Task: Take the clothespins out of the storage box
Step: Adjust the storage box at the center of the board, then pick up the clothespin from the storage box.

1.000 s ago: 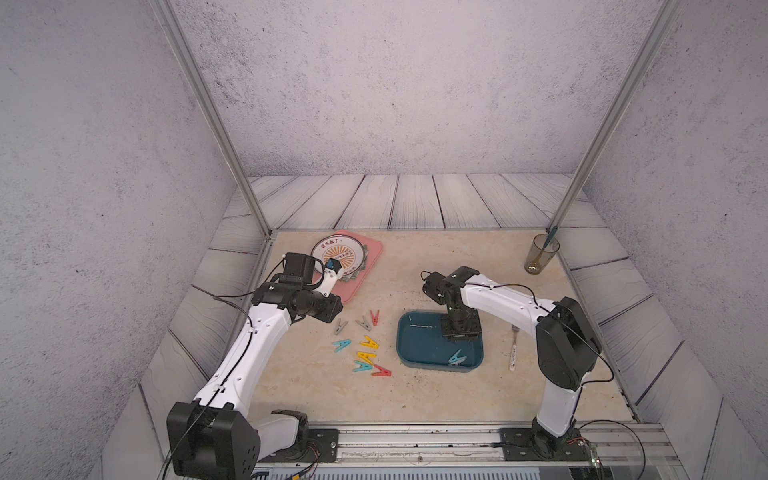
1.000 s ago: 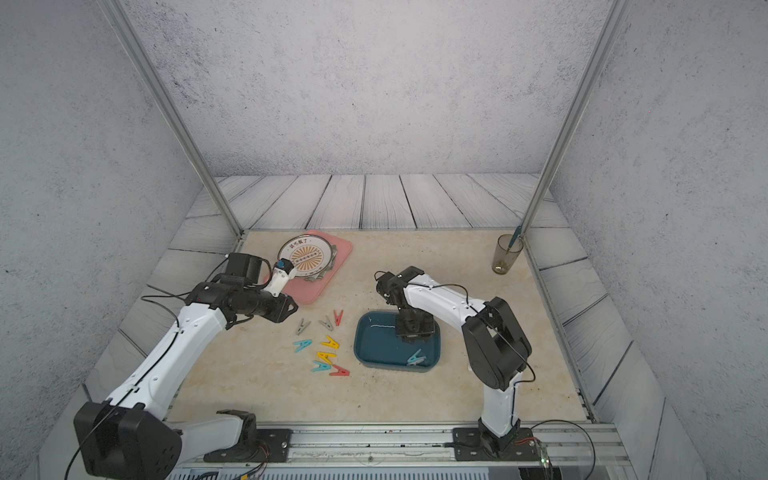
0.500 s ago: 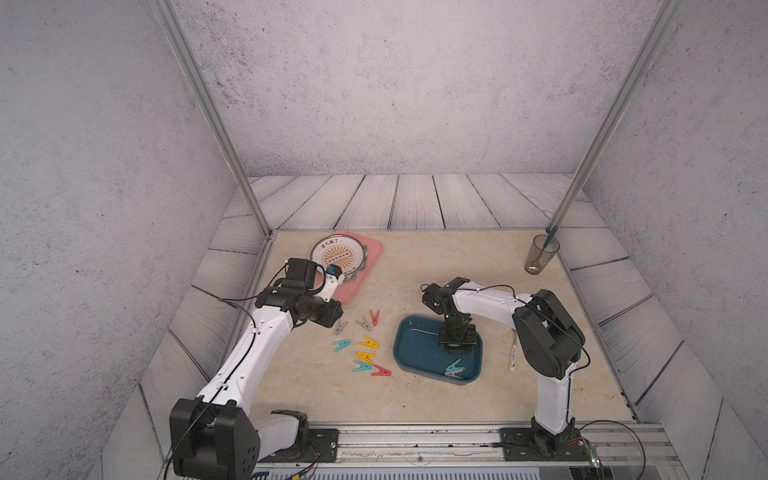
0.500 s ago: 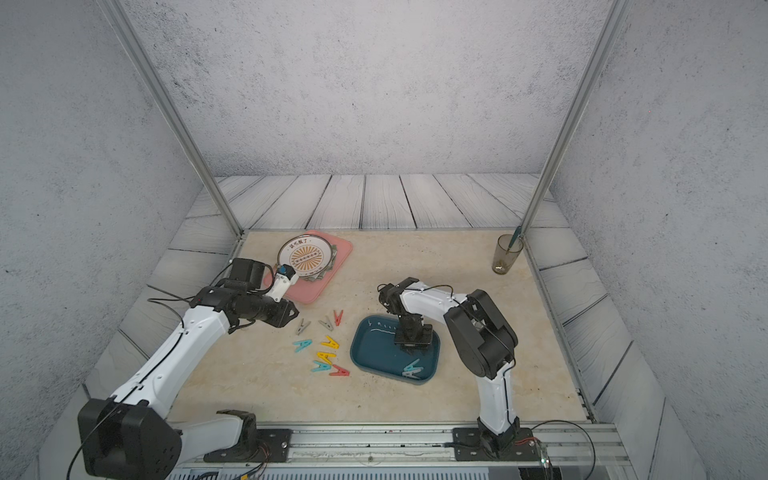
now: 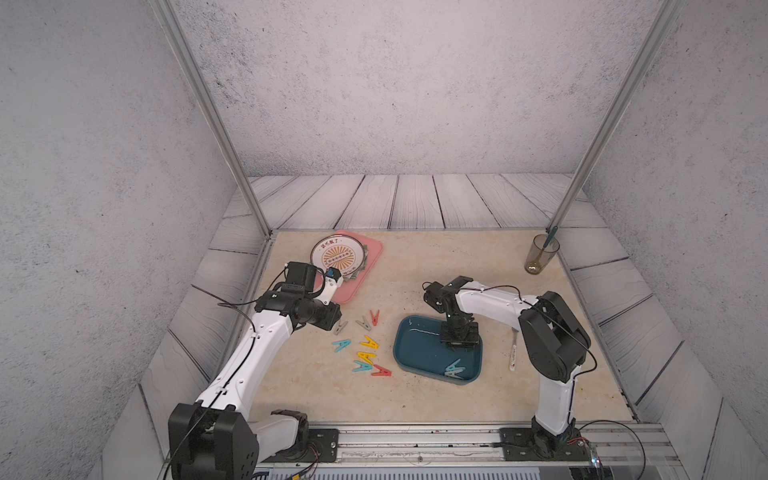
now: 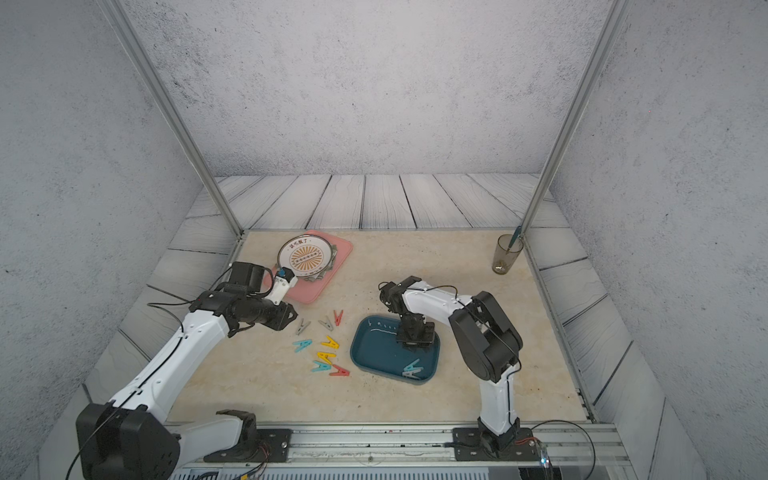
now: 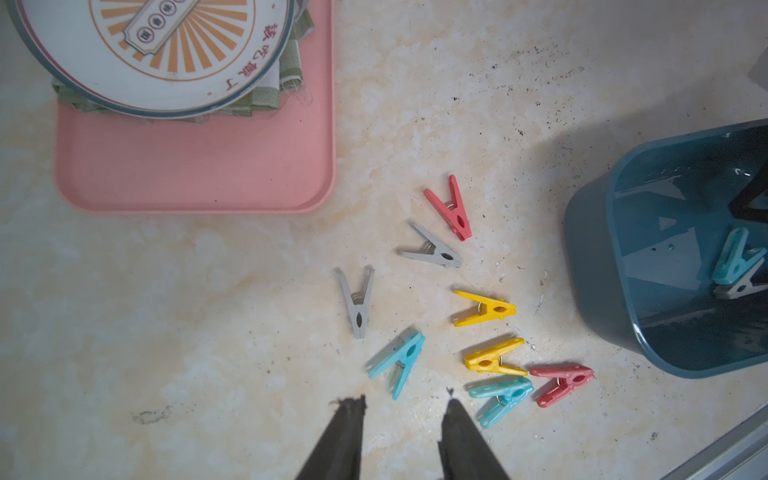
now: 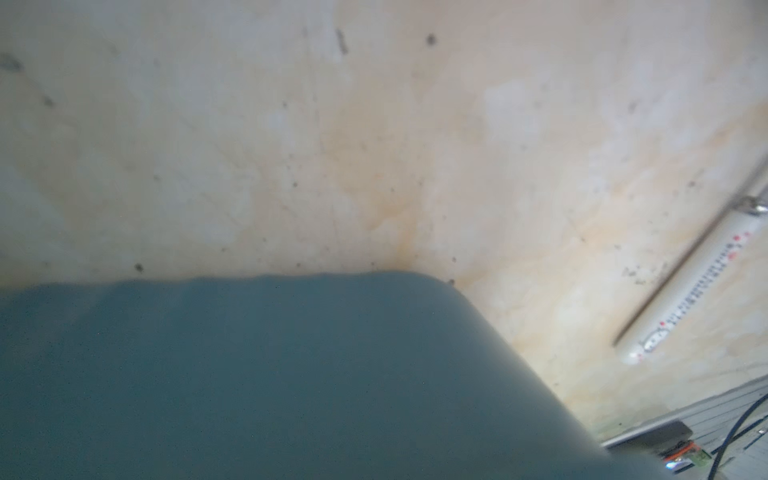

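The right gripper sits low inside the storage box, jaws part open. Two clothespins, teal and grey, lie in the box's near corner. The left gripper hangs partly spread and empty over the table, just beside a teal clothespin. That one is among eight scattered between the box and the pink tray.
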Action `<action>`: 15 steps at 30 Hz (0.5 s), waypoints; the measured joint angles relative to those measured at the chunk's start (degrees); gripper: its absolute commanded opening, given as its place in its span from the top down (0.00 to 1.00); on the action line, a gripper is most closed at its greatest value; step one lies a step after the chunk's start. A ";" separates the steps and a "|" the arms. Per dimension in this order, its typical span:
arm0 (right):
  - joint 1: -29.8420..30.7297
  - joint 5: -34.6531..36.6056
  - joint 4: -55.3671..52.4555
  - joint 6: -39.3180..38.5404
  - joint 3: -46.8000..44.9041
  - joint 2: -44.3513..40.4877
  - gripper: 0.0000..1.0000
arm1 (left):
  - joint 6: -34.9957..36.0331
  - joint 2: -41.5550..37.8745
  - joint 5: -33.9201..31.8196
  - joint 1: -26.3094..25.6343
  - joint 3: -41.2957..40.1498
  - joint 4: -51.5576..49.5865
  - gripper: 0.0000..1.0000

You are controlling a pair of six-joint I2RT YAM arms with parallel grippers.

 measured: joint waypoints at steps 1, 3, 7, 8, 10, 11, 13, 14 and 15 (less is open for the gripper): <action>0.00 0.09 -0.31 0.96 0.00 -1.18 0.61 | 0.00 0.02 0.02 0.00 -0.15 0.20 0.63; 0.00 0.22 -0.96 3.54 0.00 -3.39 0.61 | 0.02 0.02 0.00 0.00 -0.55 0.87 0.63; 0.00 -0.35 -1.40 9.97 -0.48 -5.27 0.62 | 0.07 0.35 0.02 0.00 -1.25 1.97 0.63; 0.00 -0.52 -1.44 11.80 -0.85 -5.44 0.62 | 0.17 0.35 0.00 0.00 -1.44 2.12 0.63; 0.24 -0.70 -1.29 15.13 -1.86 -5.62 0.62 | 0.35 0.35 0.00 0.00 -1.81 2.21 0.63; 0.44 -0.70 -1.05 16.79 -2.58 -5.79 0.62 | 0.42 0.33 0.00 0.00 -2.03 2.27 0.63; 0.76 -0.70 -0.55 19.50 -4.02 -6.27 0.62 | 0.46 0.07 0.00 0.00 -2.73 2.60 0.63; 1.01 -0.72 -0.20 20.79 -4.70 -6.47 0.62 | 0.46 -0.24 0.00 0.00 -3.17 2.64 0.63; 1.33 -0.76 0.28 21.94 -5.27 -6.60 0.62 | 0.46 -0.57 0.00 0.00 -3.61 2.67 0.63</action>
